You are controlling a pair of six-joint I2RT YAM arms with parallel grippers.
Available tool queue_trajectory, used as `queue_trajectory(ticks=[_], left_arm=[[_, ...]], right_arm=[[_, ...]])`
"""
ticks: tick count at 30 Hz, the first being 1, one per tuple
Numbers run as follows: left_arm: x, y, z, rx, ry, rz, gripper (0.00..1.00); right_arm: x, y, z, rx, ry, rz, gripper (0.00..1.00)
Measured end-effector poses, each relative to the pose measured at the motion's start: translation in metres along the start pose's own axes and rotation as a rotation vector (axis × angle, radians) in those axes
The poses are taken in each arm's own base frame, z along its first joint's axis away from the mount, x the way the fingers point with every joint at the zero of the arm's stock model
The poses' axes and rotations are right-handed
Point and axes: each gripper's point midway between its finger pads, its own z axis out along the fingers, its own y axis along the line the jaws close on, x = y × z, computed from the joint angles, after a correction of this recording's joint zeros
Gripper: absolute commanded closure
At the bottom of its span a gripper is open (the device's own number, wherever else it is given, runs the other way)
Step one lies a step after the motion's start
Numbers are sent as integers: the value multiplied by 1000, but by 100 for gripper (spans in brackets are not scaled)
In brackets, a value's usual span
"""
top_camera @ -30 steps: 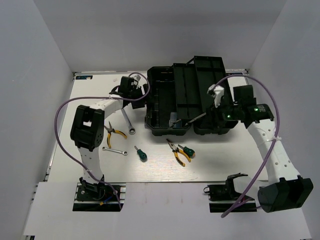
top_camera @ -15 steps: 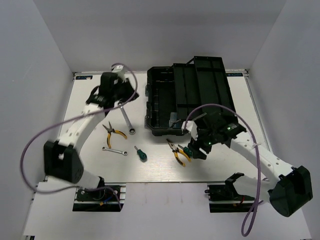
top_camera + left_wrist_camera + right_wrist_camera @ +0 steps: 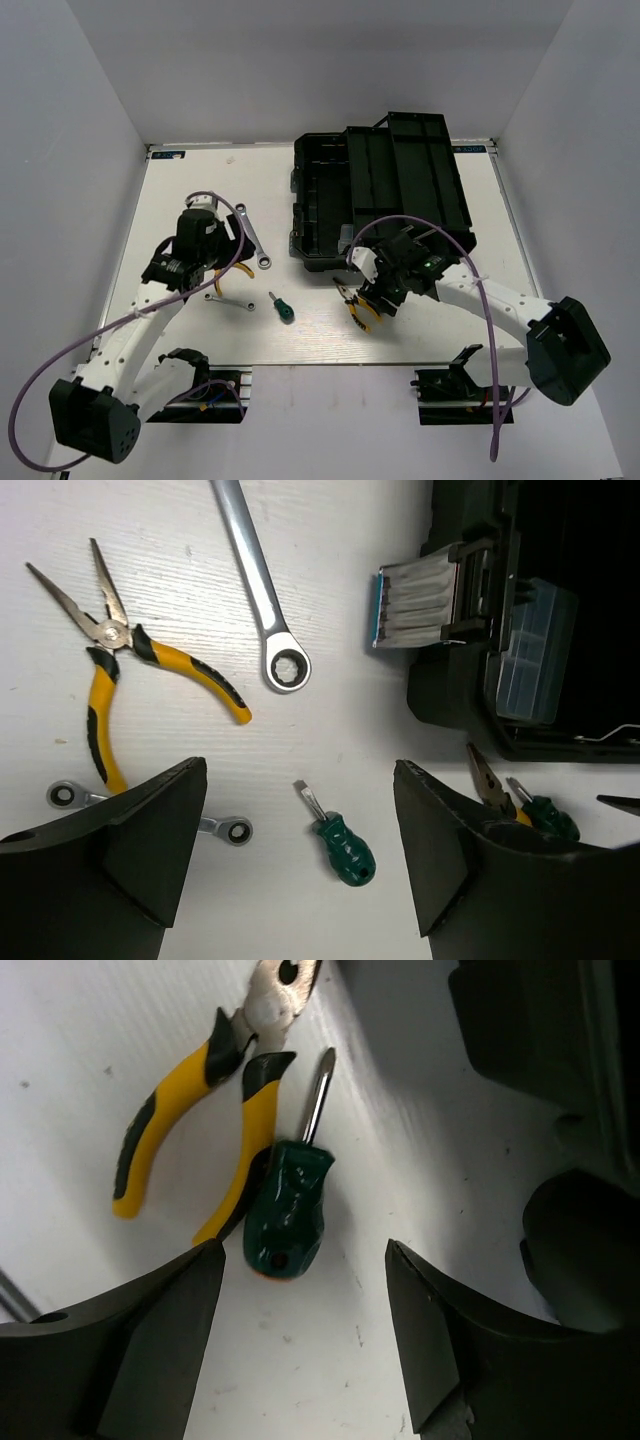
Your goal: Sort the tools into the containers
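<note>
Wrench half behind left tool

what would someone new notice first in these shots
The open black toolbox at the far centre stands out first. Just in front of it the open right gripper hovers over a green screwdriver lying against yellow pliers. On the left the open left gripper hangs near a long silver wrench.
</note>
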Motion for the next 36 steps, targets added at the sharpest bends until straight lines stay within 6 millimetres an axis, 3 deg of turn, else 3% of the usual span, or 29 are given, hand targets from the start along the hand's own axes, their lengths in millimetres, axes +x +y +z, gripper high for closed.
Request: queue_trajectory(ticks=[6,16,21,31,36], left_arm=[[-6,7,-14,-35,-51,-33,13],[3,16,-20,-56,-53,-55,17],[23,8,-15,14,7,-43,19],[71,-17,-10,176,233,54,17],[88,-21,-16,197,301,96,17]], right_arm=[[2,-8,15,54,32,4,34],[16,-18,27,115,101,4,46],[23,-14,35,84,133,-2,53],[18,6,36,-31,113,-54,98],[5,29,15,-175,106,-83,100]])
